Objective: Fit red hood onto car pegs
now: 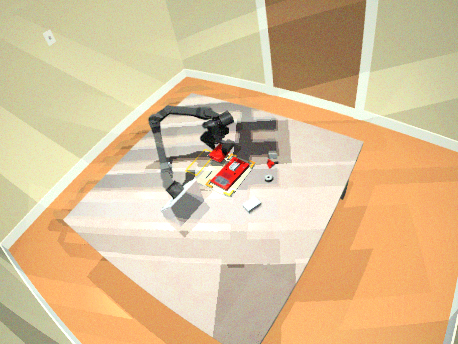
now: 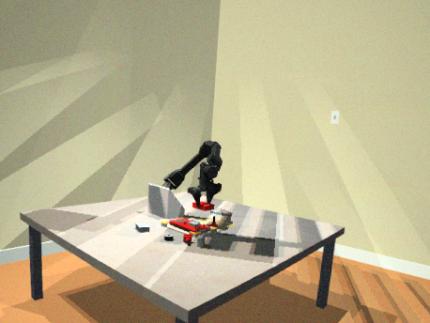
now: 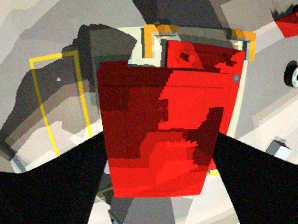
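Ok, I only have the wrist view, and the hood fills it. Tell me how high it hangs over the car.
Observer: In the exterior view the hood hangs in the air, shut in the gripper, with a visible gap above the chassis.
Operator: Say whether it's centred.
Observer: No. From the top it shows off one long side of the chassis.
Operator: Report anything I'm missing.
Observer: A white block lies across the chassis from the hood.

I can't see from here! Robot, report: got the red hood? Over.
Gripper shut on the hood, carried in the air. Chassis in its jig just beyond, not yet covered. Nothing seen between them.
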Action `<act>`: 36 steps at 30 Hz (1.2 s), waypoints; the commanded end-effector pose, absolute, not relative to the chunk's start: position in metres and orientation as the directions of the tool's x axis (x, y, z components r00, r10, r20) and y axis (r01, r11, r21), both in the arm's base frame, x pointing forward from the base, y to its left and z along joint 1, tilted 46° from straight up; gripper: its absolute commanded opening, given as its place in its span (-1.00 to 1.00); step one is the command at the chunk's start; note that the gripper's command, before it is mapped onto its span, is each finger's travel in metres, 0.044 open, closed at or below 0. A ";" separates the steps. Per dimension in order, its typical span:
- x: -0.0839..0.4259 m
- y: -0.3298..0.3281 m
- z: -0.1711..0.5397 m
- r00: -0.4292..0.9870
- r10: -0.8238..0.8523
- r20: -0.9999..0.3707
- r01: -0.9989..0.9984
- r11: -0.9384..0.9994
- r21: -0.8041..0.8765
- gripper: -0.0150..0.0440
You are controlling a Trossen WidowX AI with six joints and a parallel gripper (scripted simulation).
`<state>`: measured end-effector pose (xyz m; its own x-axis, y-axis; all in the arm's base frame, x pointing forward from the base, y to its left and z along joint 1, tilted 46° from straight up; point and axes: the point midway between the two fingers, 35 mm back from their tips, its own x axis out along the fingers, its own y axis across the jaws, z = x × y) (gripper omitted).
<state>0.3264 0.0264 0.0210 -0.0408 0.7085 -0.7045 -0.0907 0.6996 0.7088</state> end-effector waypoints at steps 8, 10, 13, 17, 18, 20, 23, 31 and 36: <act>0.338 0.008 -0.001 -0.046 0.709 -0.704 -0.077 0.700 0.710 -0.49; 0.340 0.005 -0.005 -0.047 0.710 -0.703 -0.075 0.699 0.711 -0.49; 0.342 0.000 -0.011 -0.047 0.710 -0.702 -0.070 0.699 0.712 -0.49; 0.345 -0.007 -0.019 -0.047 0.712 -0.701 -0.065 0.698 0.713 -0.49; 0.346 -0.009 -0.021 -0.047 0.712 -0.701 -0.064 0.698 0.713 -0.49; 0.347 -0.012 -0.025 -0.048 0.713 -0.700 -0.061 0.697 0.714 -0.49; 0.349 -0.017 -0.031 -0.048 0.714 -0.699 -0.057 0.696 0.715 -0.49; 0.349 -0.009 -0.038 -0.048 0.714 -0.698 -0.056 0.696 0.716 -0.49; 0.348 0.009 -0.058 -0.048 0.715 -0.697 -0.056 0.695 0.717 -0.49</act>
